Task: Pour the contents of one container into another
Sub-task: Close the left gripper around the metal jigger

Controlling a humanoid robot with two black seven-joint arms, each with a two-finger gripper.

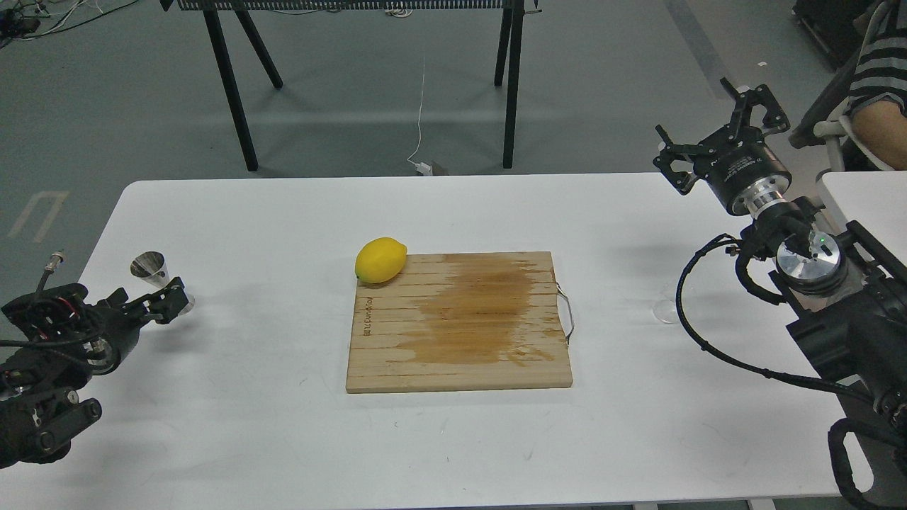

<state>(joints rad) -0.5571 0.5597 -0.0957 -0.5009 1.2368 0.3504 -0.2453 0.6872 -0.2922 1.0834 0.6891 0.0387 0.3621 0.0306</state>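
1. Steel jigger (153,270) stands upright near the table's (212,425) left edge, at about 9 o'clock from the cutting board (459,322). Its long axis runs vertical, with the wide cone mouth up and tipped a little toward the camera. The lower cone is partly hidden behind the left gripper.
2. Clear glass cup (666,310) sits at about 3 o'clock from the board, well apart from it and close to the right arm's cable loop. Only a faint round outline shows, so I can't tell its tilt or whether there's anything inside.
3. Left gripper (172,297) is low over the table, pointing to about 2 o'clock – its tip is right at the jigger's lower half. It's seen dark and side-on, and it's released, but I can't tell if it touches the jigger.
4. Right gripper (716,131) is raised high above the table's far right corner and points to about 11 o'clock. Its fingers are spread wide and hold nothing – well apart from the cup.
5. Count: 1 jigger, 1 cup, 1 lemon (380,260), 1 board, 2 grippers.
6. Lemon lies on the board's far-left corner, at about 11 o'clock from the board's centre, with its long axis running roughly left-right.
7. Board has a big wet-looking dark patch across the middle and a wire handle on its right edge.
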